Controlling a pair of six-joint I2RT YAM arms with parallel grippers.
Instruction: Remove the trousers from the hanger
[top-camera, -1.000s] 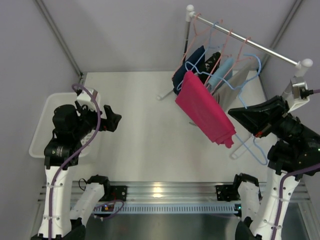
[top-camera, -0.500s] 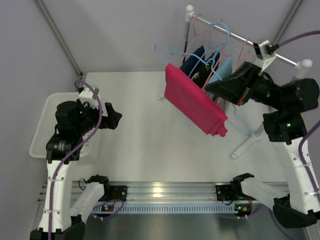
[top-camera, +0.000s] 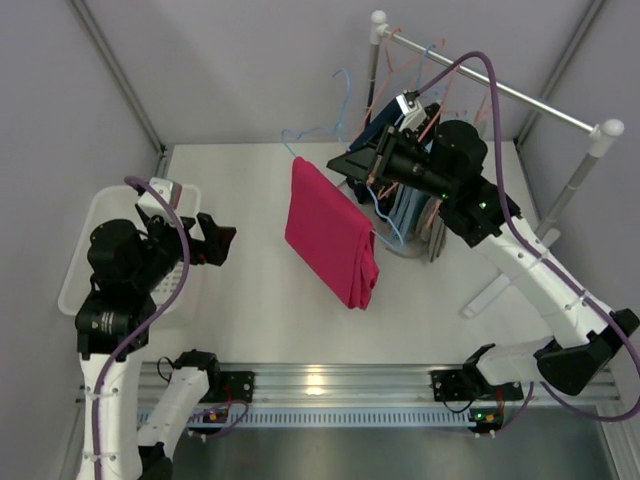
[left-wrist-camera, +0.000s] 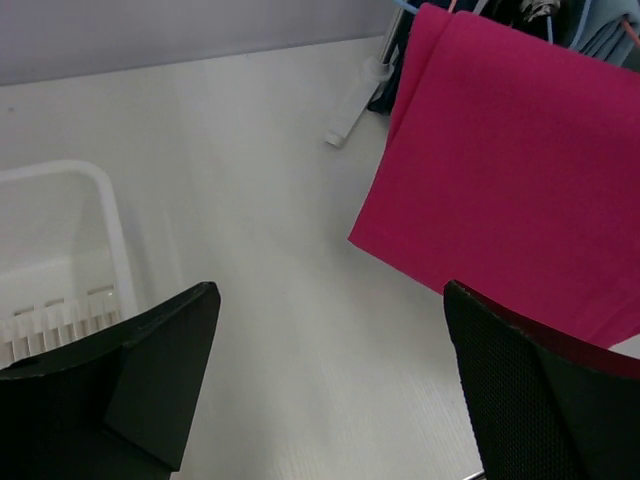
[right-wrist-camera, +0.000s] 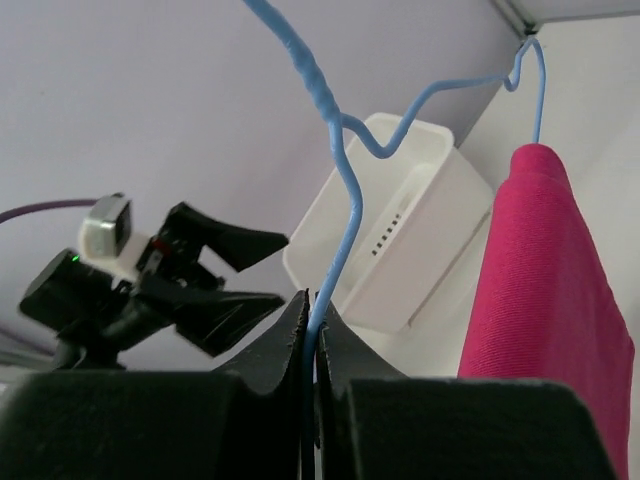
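On the white counter (top-camera: 250, 320), a white slotted bin (top-camera: 105, 205) at the left edge and a rack's feet (top-camera: 490, 295) at right

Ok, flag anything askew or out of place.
The light-blue hanger is off the rack, tilted in mid-air with the right gripper jaws shut on its wire; the pink trousers hang slanted from it above the table. Nothing is spilled or damaged.

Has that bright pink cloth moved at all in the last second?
Yes. The pink trousers, on the blue hanger pinched by the right gripper, have swung left, away from the clothes rail.
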